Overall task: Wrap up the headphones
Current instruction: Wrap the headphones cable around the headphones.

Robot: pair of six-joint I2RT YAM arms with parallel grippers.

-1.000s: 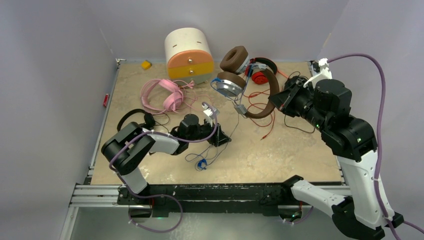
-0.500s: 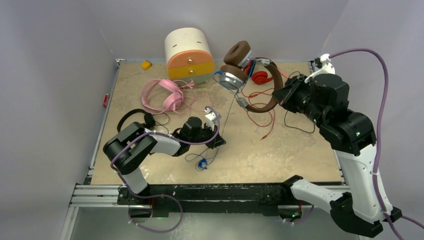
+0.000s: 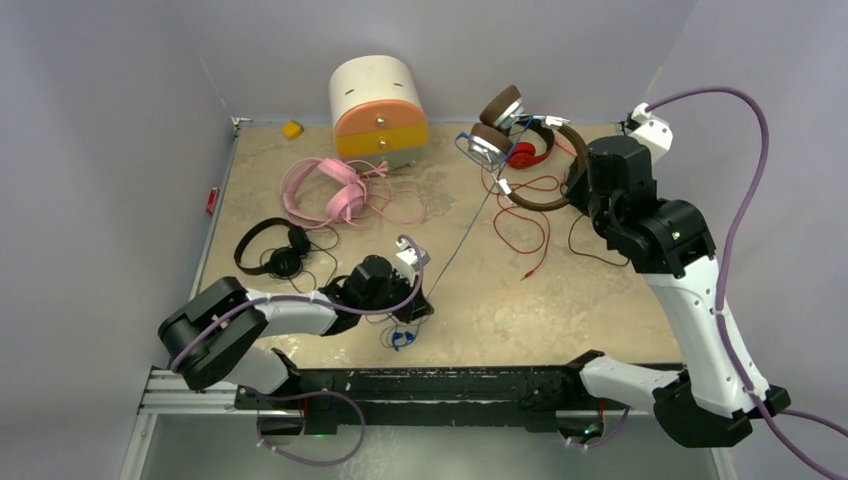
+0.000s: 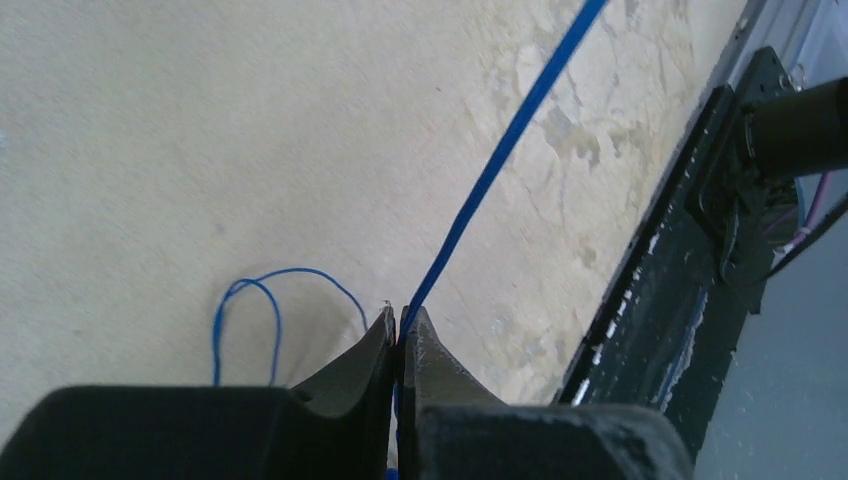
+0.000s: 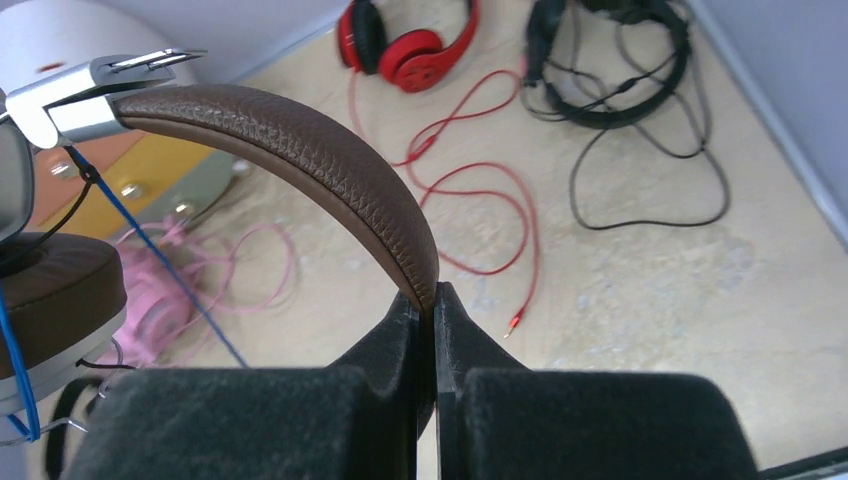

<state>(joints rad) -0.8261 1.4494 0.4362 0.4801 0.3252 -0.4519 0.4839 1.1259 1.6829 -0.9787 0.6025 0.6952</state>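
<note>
1. From overhead I see the left gripper [image 3: 418, 308] near the worktop's [image 3: 600, 300] near edge, clenched on the blue cable [image 3: 460, 245]. The cable runs taut to the brown headphones [image 3: 535, 200], which the right gripper [image 3: 577, 185] holds up near the far right corner.
2. On my left wrist view, the left gripper [image 4: 400, 325] pinches the blue cable [image 4: 500, 160] just above the worktop [image 4: 150, 150].
3. On my right wrist view, the right gripper [image 5: 433, 300] grasps the brown headphones [image 5: 320, 170] by the headband. The red headphones [image 5: 410, 45] lie beyond.
</note>
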